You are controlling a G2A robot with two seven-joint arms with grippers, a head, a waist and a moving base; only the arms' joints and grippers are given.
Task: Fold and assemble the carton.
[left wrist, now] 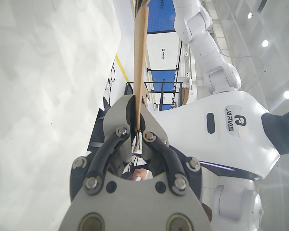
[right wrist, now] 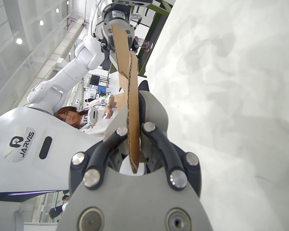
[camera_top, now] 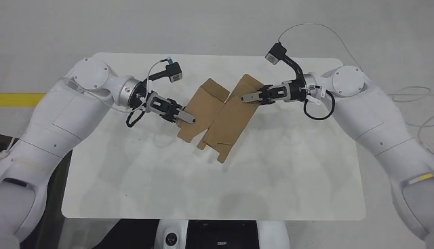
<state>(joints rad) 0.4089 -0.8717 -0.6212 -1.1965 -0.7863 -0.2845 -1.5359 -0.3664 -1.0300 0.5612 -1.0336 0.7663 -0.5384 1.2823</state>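
A flat brown cardboard carton (camera_top: 218, 117) is held in the air over the middle of the white table (camera_top: 135, 181), between both arms. My left gripper (camera_top: 186, 118) is shut on the carton's left edge; in the left wrist view the cardboard (left wrist: 141, 56) runs edge-on away from the fingers (left wrist: 118, 118). My right gripper (camera_top: 245, 98) is shut on the carton's upper right flap. In the right wrist view the cardboard (right wrist: 132, 97) stands edge-on between the fingers (right wrist: 151, 106), with the other arm's gripper (right wrist: 118, 37) holding the far end.
The white table's edge (camera_top: 210, 216) runs along the front. Loose cables (camera_top: 312, 28) arc over the right arm near the table's back right corner.
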